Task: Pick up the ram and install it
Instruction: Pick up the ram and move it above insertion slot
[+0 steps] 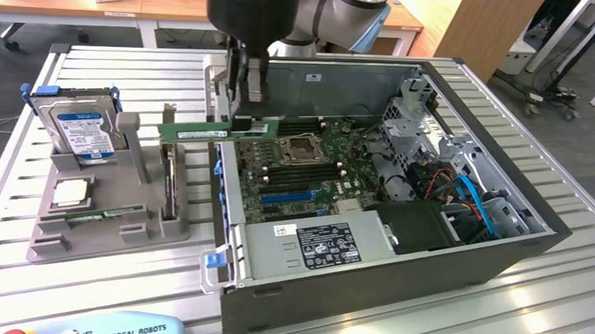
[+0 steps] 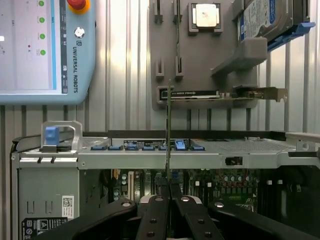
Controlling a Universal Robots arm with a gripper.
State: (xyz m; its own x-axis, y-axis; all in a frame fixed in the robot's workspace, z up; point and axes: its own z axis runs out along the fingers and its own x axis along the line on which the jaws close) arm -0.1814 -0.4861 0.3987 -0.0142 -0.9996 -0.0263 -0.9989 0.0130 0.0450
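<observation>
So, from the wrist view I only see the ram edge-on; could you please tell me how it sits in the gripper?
Observer: The gripper holds the ram level, most of its length sticking out toward the exterior view's left.
Operator: Thank you. Is it seated yet?
Observer: No; it is raised, crossing the case wall on that side.
Operator: And the processor socket?
Observer: The processor socket lies beyond the ram's other end, on the motherboard.

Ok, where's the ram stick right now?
The ram is clamped in the gripper, level above the wall of the computer case on the exterior view's left, between the grey parts holder and the motherboard.
</observation>
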